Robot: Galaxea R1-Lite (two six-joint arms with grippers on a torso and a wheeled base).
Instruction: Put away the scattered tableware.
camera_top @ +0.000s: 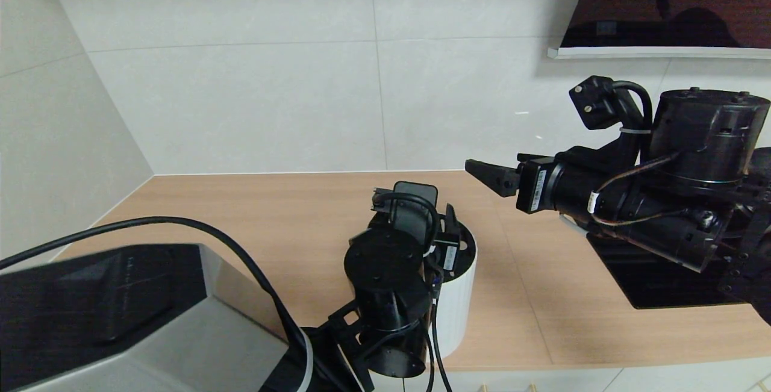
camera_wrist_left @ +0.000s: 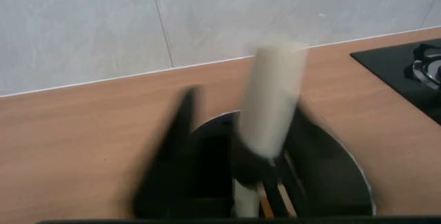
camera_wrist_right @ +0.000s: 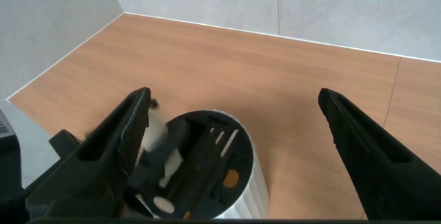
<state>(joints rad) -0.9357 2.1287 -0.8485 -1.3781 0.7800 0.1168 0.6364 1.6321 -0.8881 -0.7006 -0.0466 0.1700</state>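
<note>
Bent close to the lens, the left arm (camera_top: 385, 271) reached level over a white ribbed holder (camera_top: 459, 301) on the wooden tabletop (camera_top: 271, 211). Farther right, the right arm (camera_top: 650, 199) hung level above a black cooktop (camera_top: 656, 286), with the right gripper (camera_top: 485, 174) aimed leftward.

From the left wrist, the left gripper (camera_wrist_left: 244, 124) sat above the holder's mouth, its 2 fingers apart. A blurred cream handle (camera_wrist_left: 272, 79) stood upright between them.

From the right wrist, the right gripper's 2 fingers (camera_wrist_right: 117, 141) were spread wide above the holder, clear of it. The cream handle and thin sticks (camera_wrist_right: 224, 140) stood inside.
</note>
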